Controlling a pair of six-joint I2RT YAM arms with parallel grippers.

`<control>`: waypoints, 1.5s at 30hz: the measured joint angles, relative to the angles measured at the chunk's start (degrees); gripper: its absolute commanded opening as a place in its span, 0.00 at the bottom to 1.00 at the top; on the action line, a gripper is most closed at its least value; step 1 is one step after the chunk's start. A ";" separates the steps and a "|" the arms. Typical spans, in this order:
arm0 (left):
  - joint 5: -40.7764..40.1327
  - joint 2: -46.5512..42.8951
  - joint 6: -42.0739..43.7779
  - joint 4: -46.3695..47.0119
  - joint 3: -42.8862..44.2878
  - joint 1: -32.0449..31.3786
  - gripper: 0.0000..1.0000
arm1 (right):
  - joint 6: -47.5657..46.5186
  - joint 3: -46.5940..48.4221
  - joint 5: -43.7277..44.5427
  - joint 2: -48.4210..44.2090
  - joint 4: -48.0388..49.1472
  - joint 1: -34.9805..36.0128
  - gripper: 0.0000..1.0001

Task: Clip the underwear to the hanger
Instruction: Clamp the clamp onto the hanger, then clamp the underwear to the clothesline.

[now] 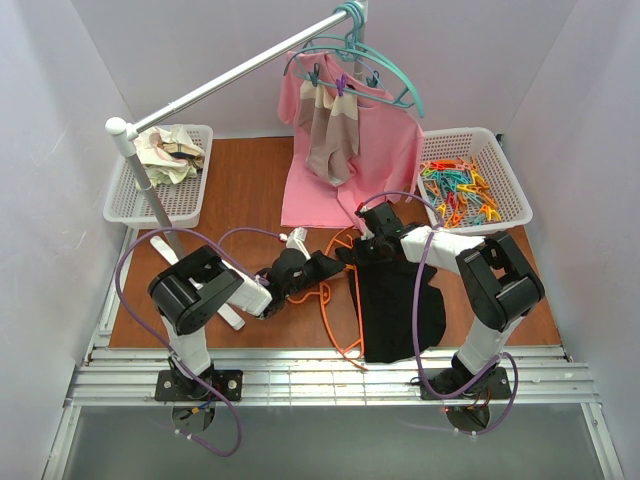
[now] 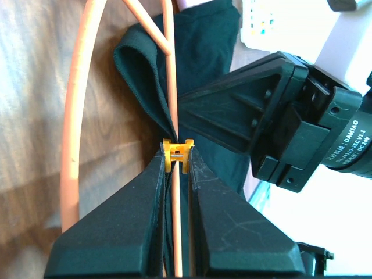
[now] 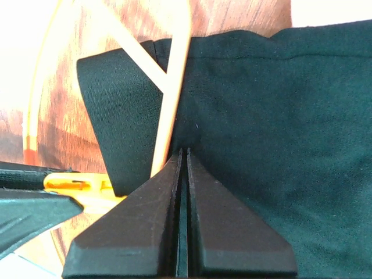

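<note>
My left pincer (image 2: 177, 165) is almost closed and squeezes a small yellow peg (image 2: 177, 154) between its tips. The peg sits on the straight bar of the orange hanger (image 2: 74, 133), just where a folded edge of the black underwear (image 1: 400, 300) meets this bar. My right pincer (image 3: 183, 160) is fully closed and pinches the top edge of the underwear, just to the right of the same bar.

The hanger lies flat on the brown table (image 1: 240, 190) between my two arms. The underwear lies over its right side, near the front edge of the table.

At the far left stands a white basket (image 1: 125, 205) with crumpled light cloth (image 1: 165, 152) inside. At the far right stands a second white basket (image 1: 510, 180), and many coloured pegs (image 1: 455, 188) lie in it.

Between them, a pink shirt (image 1: 385, 150) and a beige-striped cloth (image 1: 330, 130) hang from teal hangers (image 1: 385, 75) on a grey rail (image 1: 230, 82).
</note>
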 measured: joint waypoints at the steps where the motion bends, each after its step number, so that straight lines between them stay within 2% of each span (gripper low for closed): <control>1: 0.28 0.28 -0.11 0.61 0.00 0.00 0.00 | 0.00 0.00 -0.09 0.04 0.04 0.02 0.01; 38: 2.01 4.35 -0.37 1.51 1.99 0.00 0.00 | -0.11 -0.17 -2.05 0.20 0.98 0.87 0.01; 45: 2.32 4.37 0.79 -1.14 3.56 -0.02 0.00 | -0.11 -0.17 -1.75 0.20 1.01 0.85 0.01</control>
